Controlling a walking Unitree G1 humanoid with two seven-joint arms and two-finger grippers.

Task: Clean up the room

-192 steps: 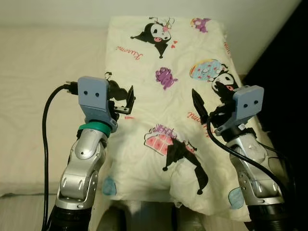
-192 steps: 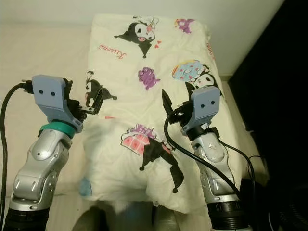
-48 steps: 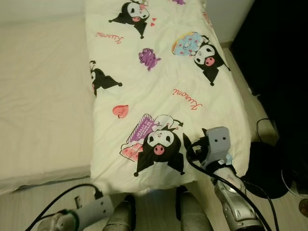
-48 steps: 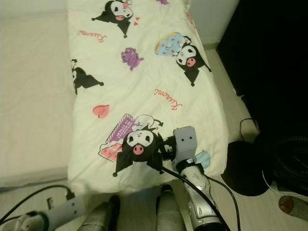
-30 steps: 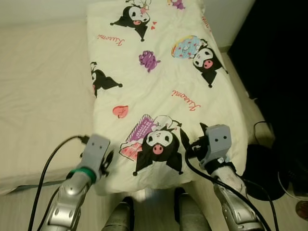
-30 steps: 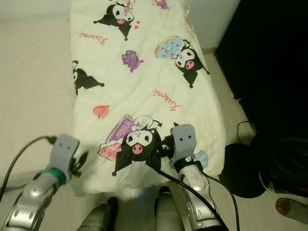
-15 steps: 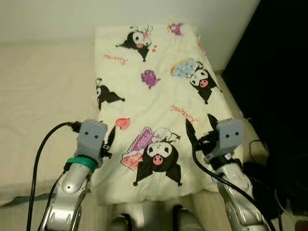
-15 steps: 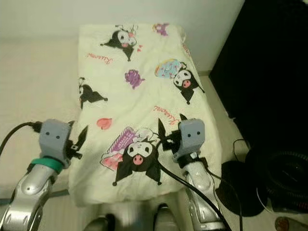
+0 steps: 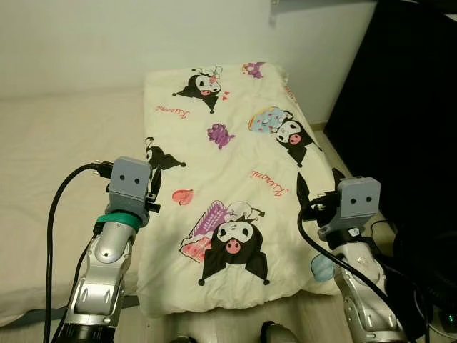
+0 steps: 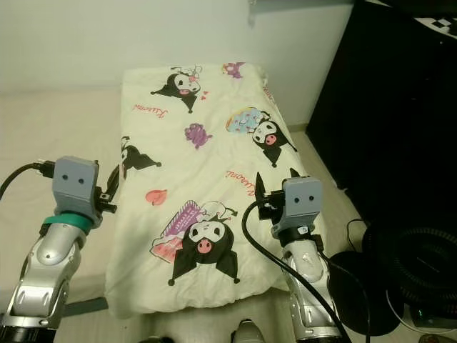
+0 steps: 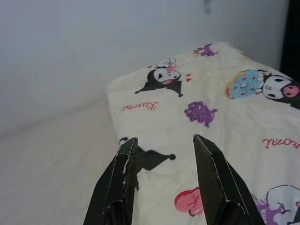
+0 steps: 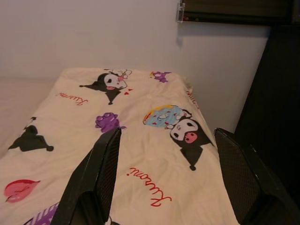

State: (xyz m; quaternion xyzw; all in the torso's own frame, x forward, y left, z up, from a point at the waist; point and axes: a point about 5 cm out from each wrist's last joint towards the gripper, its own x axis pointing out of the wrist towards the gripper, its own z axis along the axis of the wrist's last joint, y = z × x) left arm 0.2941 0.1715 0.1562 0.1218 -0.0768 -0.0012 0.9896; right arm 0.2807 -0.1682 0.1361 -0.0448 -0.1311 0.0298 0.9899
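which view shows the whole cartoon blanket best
The left eye view: the cartoon blanket lies spread out on the bed, all edges visible. The right eye view shows much the same. The left wrist view and right wrist view catch only its far half between open fingers.

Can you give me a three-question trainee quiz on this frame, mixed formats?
1. True or false: the right gripper is clamped on the blanket's corner.
2. Multiple choice: the cartoon-print blanket lies (A) bunched in a heap on the floor, (B) spread flat along the right side of the bed, (C) draped over a chair.
3. Short answer: how do the left gripper fingers stand?

Key:
1. False; its fingers are spread, holding nothing, above the blanket.
2. B
3. Open, raised above the blanket's left edge, gripping nothing.
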